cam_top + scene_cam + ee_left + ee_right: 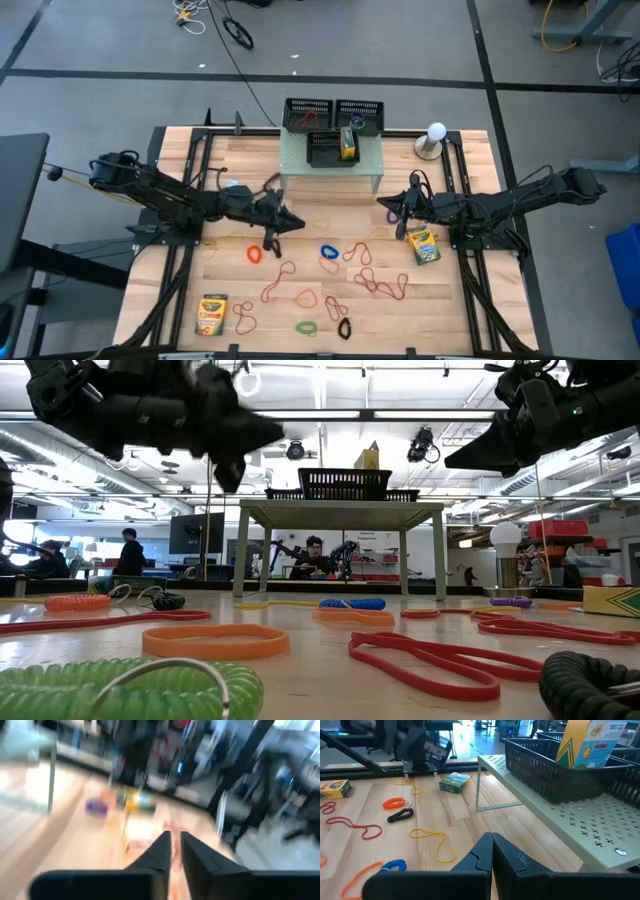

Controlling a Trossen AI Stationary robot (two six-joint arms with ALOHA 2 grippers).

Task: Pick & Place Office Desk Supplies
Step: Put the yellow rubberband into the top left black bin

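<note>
Small yellow-and-green cardboard crayon boxes: one (347, 141) stands upright in a mesh tray at twelve o'clock, one (423, 244) lies flat at three, one (212, 313) flat at seven. Thin coloured rubber-band loops (330, 279) lie scattered flat from centre toward six o'clock.

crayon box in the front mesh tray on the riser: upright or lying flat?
Upright, slightly tilted. In the right wrist view the crayon box stands on end, rising above the rim of the mesh tray; its lower part is hidden inside.
</note>
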